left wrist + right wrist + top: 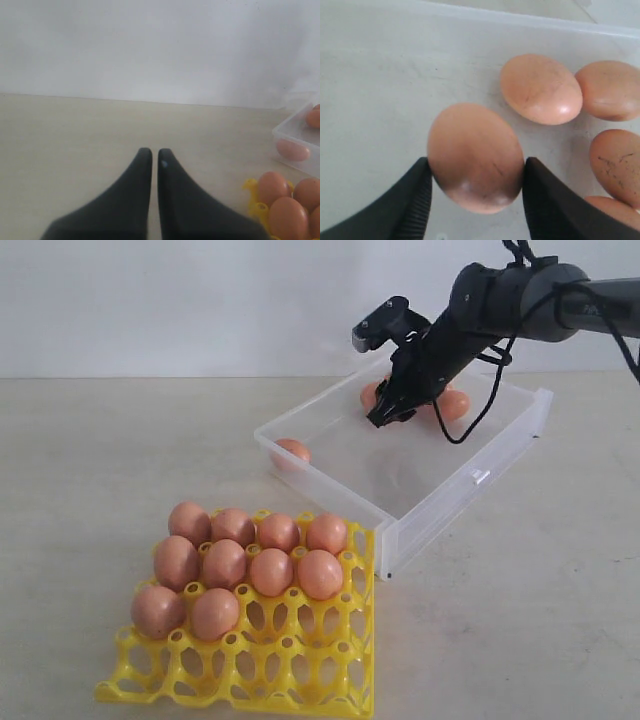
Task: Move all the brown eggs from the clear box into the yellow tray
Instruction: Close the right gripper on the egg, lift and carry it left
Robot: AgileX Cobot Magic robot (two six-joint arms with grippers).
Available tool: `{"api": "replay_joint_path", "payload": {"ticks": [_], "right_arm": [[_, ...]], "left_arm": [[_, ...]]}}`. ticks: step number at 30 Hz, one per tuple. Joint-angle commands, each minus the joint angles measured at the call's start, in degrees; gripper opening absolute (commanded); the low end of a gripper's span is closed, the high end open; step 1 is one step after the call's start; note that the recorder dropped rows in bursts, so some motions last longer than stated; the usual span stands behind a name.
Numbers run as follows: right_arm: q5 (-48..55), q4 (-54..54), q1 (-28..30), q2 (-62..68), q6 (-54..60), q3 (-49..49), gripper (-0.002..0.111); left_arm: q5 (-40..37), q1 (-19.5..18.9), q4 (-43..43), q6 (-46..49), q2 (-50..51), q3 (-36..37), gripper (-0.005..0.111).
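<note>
One brown egg (475, 157) lies inside the clear box (450, 502), near its far wall, and the right gripper (476, 172) is clamped on it, with one dark finger pressing on each side of the shell. Four more eggs (541, 89) lie just beside it on the floor of the box, and the fingers touch none of them. A single egg (292, 450) rests apart, in the near left corner of the box. The yellow tray (300, 670) stands outside the box, just beside its near corner, and ten eggs (271, 571) fill the cups of the rows nearer to the box. The left gripper (151, 152) hangs over the bare table (75, 130), well apart from the box, its two fingers brought together with only a thin slit between them
</note>
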State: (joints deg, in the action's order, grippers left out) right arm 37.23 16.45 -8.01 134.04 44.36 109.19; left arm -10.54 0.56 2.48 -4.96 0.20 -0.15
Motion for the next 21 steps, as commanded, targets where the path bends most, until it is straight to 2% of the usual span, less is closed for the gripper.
{"api": "replay_joint_path", "payload": {"ticks": [1, 4, 6, 9, 10, 11, 15, 19, 21], "right_arm": [[1.6, 5.4, 0.6, -2.1, -2.9, -0.1, 0.0], [0.0, 9.9, 0.6, -4.1, -2.8, -2.4, 0.0], [-5.8, 16.0, 0.6, -7.9, -1.4, -8.8, 0.0], [-18.8, 24.2, 0.6, -14.1, 1.3, -21.6, 0.0], [-29.2, 32.1, 0.6, -19.0, 6.2, -30.7, 0.0], [-32.9, 36.5, 0.6, -21.7, 9.4, -35.4, 0.0], [-38.5, 39.7, 0.6, -32.0, 16.1, -48.5, 0.0], [-42.2, 39.8, 0.6, -40.8, 10.2, -56.1, 0.0], [-45.3, 39.8, 0.6, -45.4, 1.0, -59.7, 0.0]], "left_arm": [[0.3, -0.3, -0.1, 0.0, -0.2, 0.1, 0.004], [0.3, -0.3, -0.1, 0.0, -0.2, 0.1, 0.004], [0.3, -0.3, -0.1, 0.0, -0.2, 0.1, 0.004], [0.3, -0.3, -0.1, 0.0, -0.2, 0.1, 0.004], [0.3, -0.3, -0.1, 0.0, -0.2, 0.1, 0.004], [0.3, -0.3, -0.1, 0.0, -0.2, 0.1, 0.004], [0.3, -0.3, -0.1, 0.0, -0.2, 0.1, 0.004], [0.3, -0.3, -0.1, 0.0, -0.2, 0.1, 0.004], [0.3, -0.3, -0.1, 0.0, -0.2, 0.1, 0.004]]}}
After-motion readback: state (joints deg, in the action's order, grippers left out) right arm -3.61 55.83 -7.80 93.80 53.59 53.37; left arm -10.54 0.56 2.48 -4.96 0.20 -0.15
